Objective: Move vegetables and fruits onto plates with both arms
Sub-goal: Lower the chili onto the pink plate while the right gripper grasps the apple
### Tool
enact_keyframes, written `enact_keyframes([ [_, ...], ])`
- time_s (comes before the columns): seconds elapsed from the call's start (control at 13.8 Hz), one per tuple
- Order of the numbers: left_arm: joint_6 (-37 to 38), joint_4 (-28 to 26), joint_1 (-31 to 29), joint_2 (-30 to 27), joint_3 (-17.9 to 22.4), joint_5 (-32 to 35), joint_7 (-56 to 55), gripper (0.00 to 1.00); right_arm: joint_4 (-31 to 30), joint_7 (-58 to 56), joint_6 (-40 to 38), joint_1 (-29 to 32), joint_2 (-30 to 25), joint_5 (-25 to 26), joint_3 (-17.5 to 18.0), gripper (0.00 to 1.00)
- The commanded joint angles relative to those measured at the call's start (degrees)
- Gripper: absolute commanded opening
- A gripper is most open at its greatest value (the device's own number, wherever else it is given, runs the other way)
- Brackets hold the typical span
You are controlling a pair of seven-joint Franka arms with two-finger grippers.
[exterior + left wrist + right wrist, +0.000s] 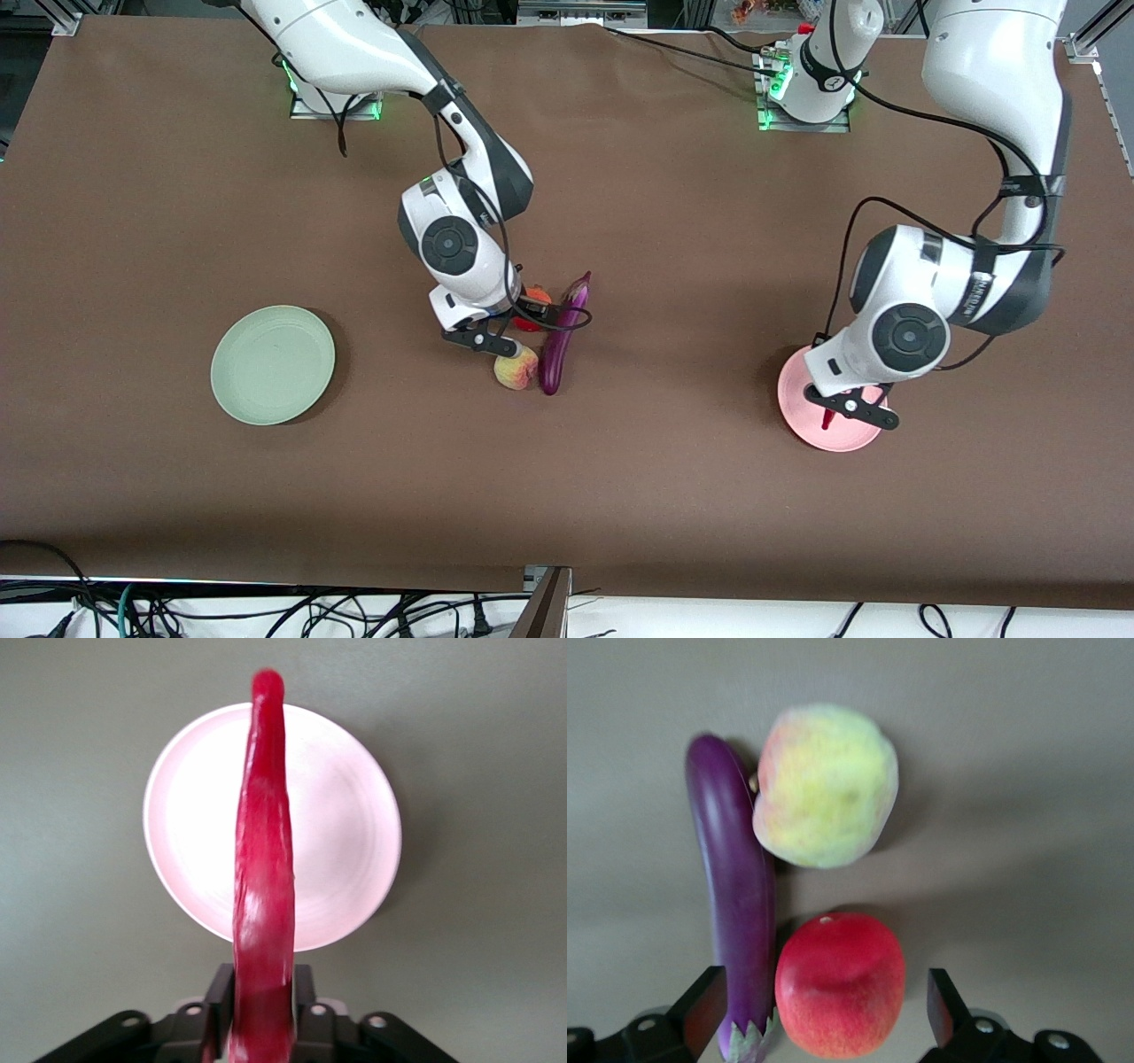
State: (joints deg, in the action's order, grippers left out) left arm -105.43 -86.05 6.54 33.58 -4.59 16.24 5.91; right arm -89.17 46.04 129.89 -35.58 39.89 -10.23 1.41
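Observation:
My left gripper (843, 409) is opening to let go of the red chili pepper (827, 416) above the pink plate (797, 399). In the left wrist view the chili (263, 859) is between the fingers (263, 1010) over the plate (345, 815). My right gripper (483, 341) is open, low over the fruits in mid-table. In the right wrist view the gripper (824, 1005) spans the red fruit (840, 983) and the stem end of the purple eggplant (731, 886), with the peach (826, 787) past them. The eggplant (563, 341), peach (516, 369) and partly hidden red fruit (534, 306) lie together.
The mint green plate (273, 364) lies empty toward the right arm's end of the table. A brown cloth (177, 221) covers the table. Cables run along the table edge nearest the front camera.

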Motion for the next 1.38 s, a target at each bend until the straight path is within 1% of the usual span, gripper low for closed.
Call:
enact_keyframes([
  [0.0,1.0,2.6,0.4,1.4,-0.9,0.1,1.3,1.00,1.1,0.3,0.2,-1.0,1.8,-0.4,-0.5,1.00],
  [0.15,1.0,2.7,0.4,1.4,-0.9,0.1,1.1,1.00,1.1,0.3,0.2,-1.5,2.6,-0.3,-0.5,1.00],
  [0.29,1.0,2.8,0.6,1.5,-1.1,-0.5,1.0,1.00,1.1,0.3,2.1,-2.2,3.3,-0.7,-0.5,1.00],
  [0.44,1.0,2.8,1.2,1.6,-1.2,-6.0,0.9,1.00,1.1,0.3,3.4,-2.4,4.1,-0.3,-0.5,1.00],
  [0.51,1.0,2.9,1.2,1.8,-1.3,-9.6,0.8,1.00,1.1,0.3,4.0,-2.4,4.5,-0.2,-0.5,0.96],
  [0.58,1.0,3.0,1.2,2.0,-1.4,-13.9,0.9,1.00,0.9,0.1,4.2,-2.4,4.8,-0.1,-0.5,0.79],
  [0.73,1.0,2.9,1.3,2.2,-1.4,-21.9,0.7,1.00,0.9,-0.4,4.2,-2.3,4.8,-0.1,-0.5,0.41],
  [0.8,1.0,2.9,1.2,2.5,-1.4,-25.8,0.7,1.00,1.1,-0.8,4.1,-2.3,4.7,-0.1,-0.7,0.28],
  [0.87,0.9,2.9,1.1,3.5,-1.4,-31.6,0.7,1.00,1.1,-2.3,3.5,-1.9,4.0,-0.1,-0.9,0.25],
  [0.95,0.9,2.8,1.1,4.3,-1.4,-38.3,0.8,1.00,0.9,-3.6,1.0,-1.2,2.5,-0.1,-1.1,0.25],
  [1.02,0.9,2.6,1.3,4.8,-1.4,-43.1,0.8,1.00,1.3,-5.9,-4.7,1.3,0.1,-0.2,-1.2,0.25],
  [1.16,0.0,2.8,2.2,6.7,-1.6,-46.5,1.1,1.00,1.7,-14.0,-15.1,6.4,-4.0,-0.6,-1.3,0.25],
  [1.24,-3.9,2.4,4.3,7.4,-2.0,-47.3,1.6,1.00,1.6,-17.5,-19.9,8.2,-5.1,-0.1,-2.9,0.25],
  [1.31,-9.6,1.8,7.6,7.5,-2.1,-47.0,1.6,1.00,1.8,-22.1,-22.5,9.2,-5.6,-0.1,-6.5,0.25],
])
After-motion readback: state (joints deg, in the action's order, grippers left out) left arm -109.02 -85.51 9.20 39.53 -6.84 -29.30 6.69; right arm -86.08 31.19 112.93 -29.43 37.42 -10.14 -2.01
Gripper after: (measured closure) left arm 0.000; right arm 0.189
